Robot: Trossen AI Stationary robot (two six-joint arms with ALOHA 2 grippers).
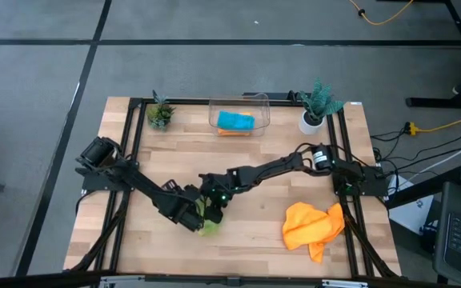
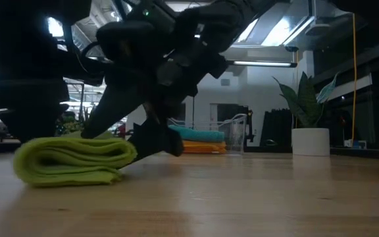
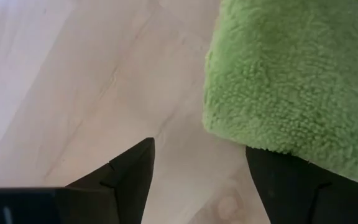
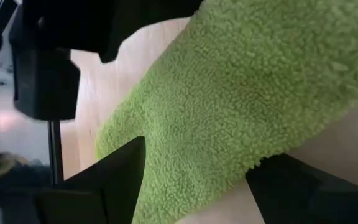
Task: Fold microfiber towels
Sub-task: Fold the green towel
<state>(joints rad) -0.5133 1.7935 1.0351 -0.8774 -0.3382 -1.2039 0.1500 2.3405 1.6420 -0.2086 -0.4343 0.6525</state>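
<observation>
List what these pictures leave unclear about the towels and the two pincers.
- Green towel: high view, mostly hidden under both pincers.
- Whether the right pincer touches it: the wrist picture shows the towel between its tips, but not clearly any contact.
- Towels in the clear bin: their count, stacked and too small.

folded towel (image 2: 71,160) on table (image 2: 242,197), bin (image 1: 239,114) behind
</observation>
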